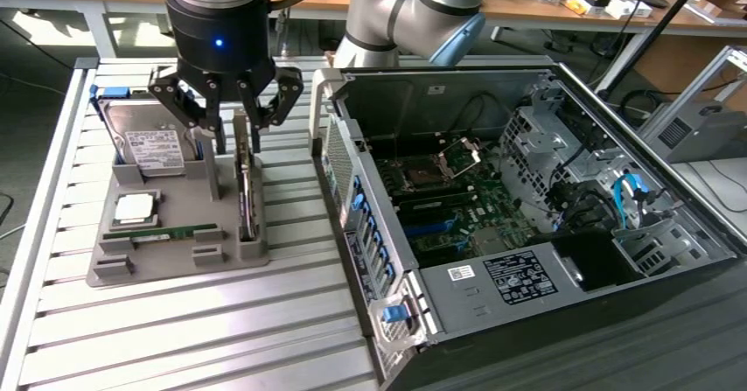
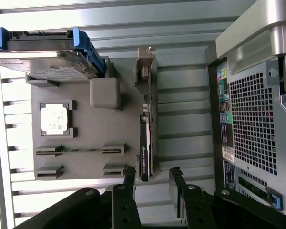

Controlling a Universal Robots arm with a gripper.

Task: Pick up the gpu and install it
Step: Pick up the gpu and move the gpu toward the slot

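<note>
The gpu (image 1: pixel 245 185) is a thin dark card standing on edge in a slot of the grey holder tray (image 1: pixel 175 264), its silvery bracket at the far end. My gripper (image 1: pixel 230 122) hangs straight above the card's near end, open, with one finger on each side of the card and not touching it. In the wrist view the gpu (image 2: pixel 147 138) runs lengthwise toward the gripper (image 2: pixel 152 172), its near end lying between the two black fingertips (image 2: pixel 129 172), closer to one of them. Nothing is held.
The tray also carries a hard drive (image 1: pixel 146 142) in a blue bracket, a CPU (image 1: pixel 135 207) and a green memory stick (image 1: pixel 164 232). To the exterior view's right lies the open computer case (image 1: pixel 386 321), close to the tray, its motherboard (image 1: pixel 461 212) exposed. Slatted metal table (image 1: pixel 175 338) underneath.
</note>
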